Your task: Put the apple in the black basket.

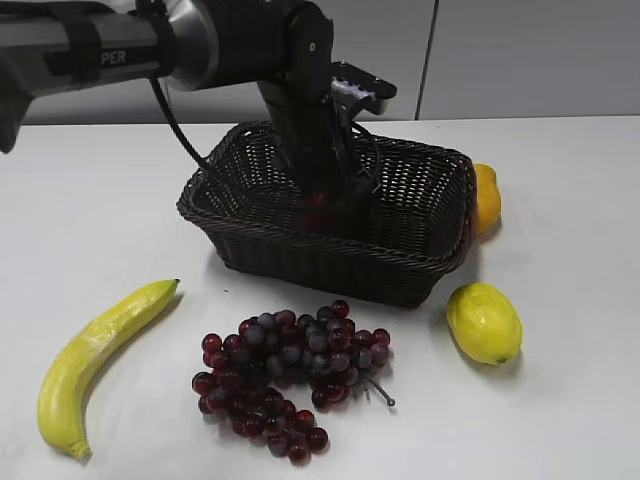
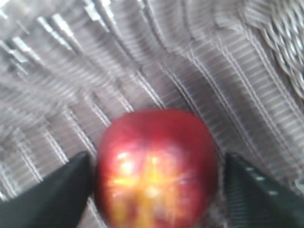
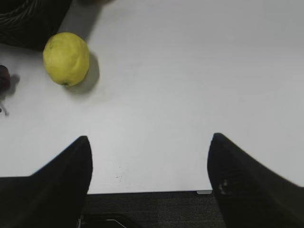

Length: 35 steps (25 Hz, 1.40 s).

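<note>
The dark red apple (image 1: 318, 200) sits low inside the black basket (image 1: 330, 265), between the fingers of my left gripper (image 1: 330, 195). In the left wrist view the apple (image 2: 156, 166) lies over the woven basket floor (image 2: 190, 61) between the two fingers of the left gripper (image 2: 159, 161). A thin gap shows beside the right finger, so the gripper looks open around the apple. My right gripper (image 3: 149, 142) is open and empty over the table's front edge, out of the exterior view.
A bunch of dark red grapes (image 1: 290, 375) lies in front of the basket, a banana (image 1: 95, 360) at the front left, and a lemon (image 1: 484, 322) (image 3: 66, 58) at the front right. An orange-yellow fruit (image 1: 485, 198) sits behind the basket's right end.
</note>
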### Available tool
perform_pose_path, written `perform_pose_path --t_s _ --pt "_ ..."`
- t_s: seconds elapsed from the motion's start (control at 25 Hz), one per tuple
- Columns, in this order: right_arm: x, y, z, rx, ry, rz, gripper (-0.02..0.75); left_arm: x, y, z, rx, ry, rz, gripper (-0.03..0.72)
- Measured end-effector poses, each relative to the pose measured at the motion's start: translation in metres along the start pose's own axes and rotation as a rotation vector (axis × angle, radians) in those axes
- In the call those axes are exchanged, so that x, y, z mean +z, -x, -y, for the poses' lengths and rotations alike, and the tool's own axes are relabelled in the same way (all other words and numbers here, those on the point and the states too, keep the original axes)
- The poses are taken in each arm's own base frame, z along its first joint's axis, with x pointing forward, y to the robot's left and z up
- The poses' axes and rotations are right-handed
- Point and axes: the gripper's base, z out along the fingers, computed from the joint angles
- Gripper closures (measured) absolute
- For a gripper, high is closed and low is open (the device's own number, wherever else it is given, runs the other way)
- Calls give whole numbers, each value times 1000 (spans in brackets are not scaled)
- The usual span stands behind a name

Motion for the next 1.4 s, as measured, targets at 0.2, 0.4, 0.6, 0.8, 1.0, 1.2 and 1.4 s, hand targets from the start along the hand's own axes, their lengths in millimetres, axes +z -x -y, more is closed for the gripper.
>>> perform_pose_path --t_s 0.2,0.4,0.6,0.8,1.0,1.2,1.4 --pt "0 0 0 0 0 0 165 -32 -3 -1 -5 -9 -39 22" --pt "0 0 0 0 0 0 165 -111 -6 -25 -53 25 42 34" --pt "0 0 0 0 0 0 165 -164 -25 -77 -166 101 109 51" --pt "0 0 0 0 0 0 165 -165 -58 -143 -334 150 46 76" --pt "0 0 0 0 0 0 165 -159 -91 -196 -481 185 6 96" --pt "0 0 0 0 0 0 165 -161 -118 -227 -592 215 -13 98" --pt "0 0 0 0 0 0 165 -158 -136 -227 -647 205 -56 99"
